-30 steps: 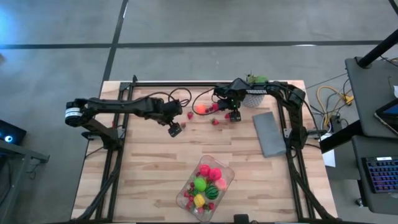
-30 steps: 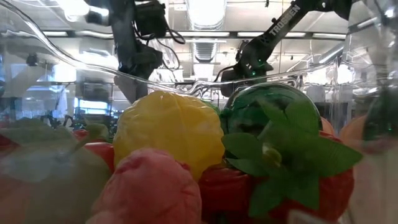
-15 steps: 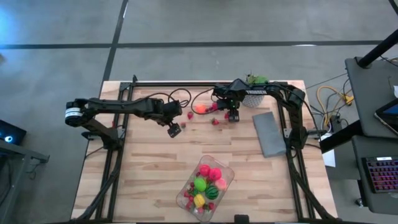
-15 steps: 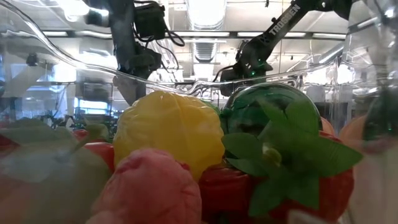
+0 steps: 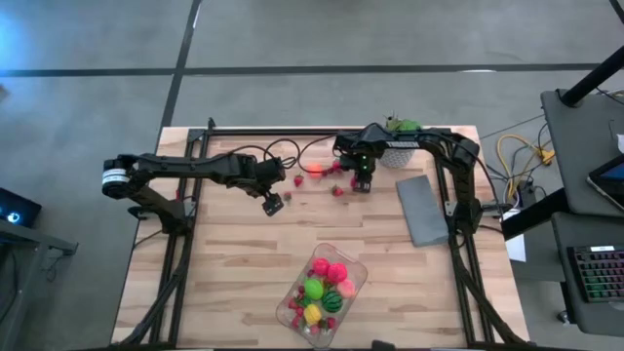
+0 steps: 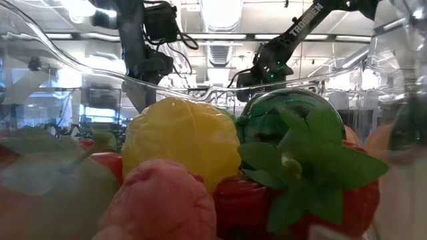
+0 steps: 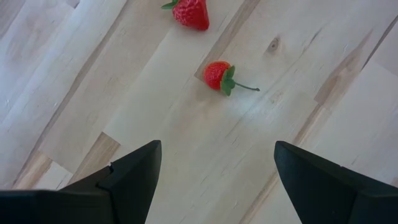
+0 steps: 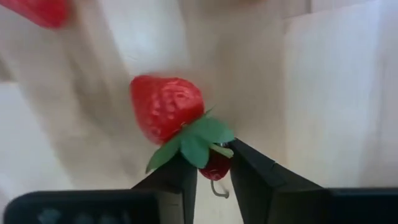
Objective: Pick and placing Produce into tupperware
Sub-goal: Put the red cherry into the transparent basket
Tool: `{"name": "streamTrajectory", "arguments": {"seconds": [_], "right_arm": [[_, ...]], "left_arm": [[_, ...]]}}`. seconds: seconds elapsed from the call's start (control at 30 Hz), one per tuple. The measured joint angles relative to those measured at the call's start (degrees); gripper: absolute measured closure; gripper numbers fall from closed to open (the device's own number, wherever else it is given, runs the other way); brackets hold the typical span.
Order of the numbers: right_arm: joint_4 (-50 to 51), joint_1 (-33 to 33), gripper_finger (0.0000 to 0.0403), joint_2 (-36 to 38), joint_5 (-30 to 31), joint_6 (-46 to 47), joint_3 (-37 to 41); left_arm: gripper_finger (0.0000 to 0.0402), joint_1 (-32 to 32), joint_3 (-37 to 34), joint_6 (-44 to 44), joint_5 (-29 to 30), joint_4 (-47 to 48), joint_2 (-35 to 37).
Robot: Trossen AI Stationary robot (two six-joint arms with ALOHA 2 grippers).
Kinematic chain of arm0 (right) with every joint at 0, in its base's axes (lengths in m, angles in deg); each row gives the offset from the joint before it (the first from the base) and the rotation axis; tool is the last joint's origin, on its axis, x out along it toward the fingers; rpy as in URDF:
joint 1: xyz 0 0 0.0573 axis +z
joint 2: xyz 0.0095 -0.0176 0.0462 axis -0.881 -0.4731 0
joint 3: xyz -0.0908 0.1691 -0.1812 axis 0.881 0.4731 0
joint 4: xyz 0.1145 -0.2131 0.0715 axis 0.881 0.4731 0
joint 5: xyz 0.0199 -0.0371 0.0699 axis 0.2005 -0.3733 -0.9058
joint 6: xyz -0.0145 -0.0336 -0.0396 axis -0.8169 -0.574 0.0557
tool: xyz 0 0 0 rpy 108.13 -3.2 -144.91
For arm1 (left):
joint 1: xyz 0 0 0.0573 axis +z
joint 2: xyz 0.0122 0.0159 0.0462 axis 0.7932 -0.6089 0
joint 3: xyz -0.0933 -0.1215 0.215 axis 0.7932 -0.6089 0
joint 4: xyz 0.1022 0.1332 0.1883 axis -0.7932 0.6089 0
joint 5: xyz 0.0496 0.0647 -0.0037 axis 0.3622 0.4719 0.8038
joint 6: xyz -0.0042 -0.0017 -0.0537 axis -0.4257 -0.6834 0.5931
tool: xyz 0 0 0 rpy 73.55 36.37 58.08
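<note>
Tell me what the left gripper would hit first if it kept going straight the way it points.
Probably the bare wooden table. The left gripper hangs open above it; the small red strawberry with a green stem lies farther ahead, so it may be missed, though depth is unclear.

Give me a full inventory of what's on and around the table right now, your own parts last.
Tupperware: one, clear, near edge of table, centre.
Produce in it: several; pink, light green, dark green, yellow.
Loose strawberries: a few, red, far middle of table, e.g..
Grey slab: one, right side of table.
Potted plant: one, green in white pot, far right.
Keyboard: one, on the side desk at right.
Left end effector: open, above bare wood near two strawberries.
Right end effector: closing around a strawberry, with another strawberry beside it.
</note>
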Motion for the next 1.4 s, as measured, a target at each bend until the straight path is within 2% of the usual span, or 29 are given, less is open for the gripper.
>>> {"name": "streamTrajectory", "arguments": {"seconds": [0.27,0.4,0.47,0.57,0.73,1.0,1.2,1.4], "right_arm": [[1.15,0.06,0.0338,3.51,-8.32,8.43,-1.34],[1.54,0.42,0.0339,6.55,-10.27,12.86,-2.42],[2.83,0.74,0.0339,8.28,-13.55,16.2,-3.46],[5.01,2.39,0.0339,10.91,-21.79,21.09,-4.93],[5.38,10.57,0.0339,14.99,-33.4,26.49,-6.55],[0.73,25.94,0.0339,16.12,-41.49,35.65,-8.63],[-6.67,29.9,0.0339,14.4,-44.92,41.54,-8.61],[-11.17,32.08,0.0337,9.95,-53.42,45.45,-8.61]], "left_arm": [[0.0104,0.0,-0.09,0.0,0.0,-0.02,0.0],[0.0104,0.0,-0.04,0.0,-0.02,-0.02,0.0],[0.0104,0.0,-0.02,-0.02,-0.02,-0.14,0.0],[0.0104,0.0,-0.07,-0.09,-0.02,-0.24,0.0],[0.0104,0.0,-0.07,-1.78,-0.05,-0.56,0.0],[0.0104,0.0,-0.17,-7.81,-0.14,-1.97,0.0],[0.0104,0.0,-0.17,-9.48,-0.14,-4.94,0.0],[0.0104,0.0,-0.22,-10.9,-0.13,-6.67,-0.11]]}}
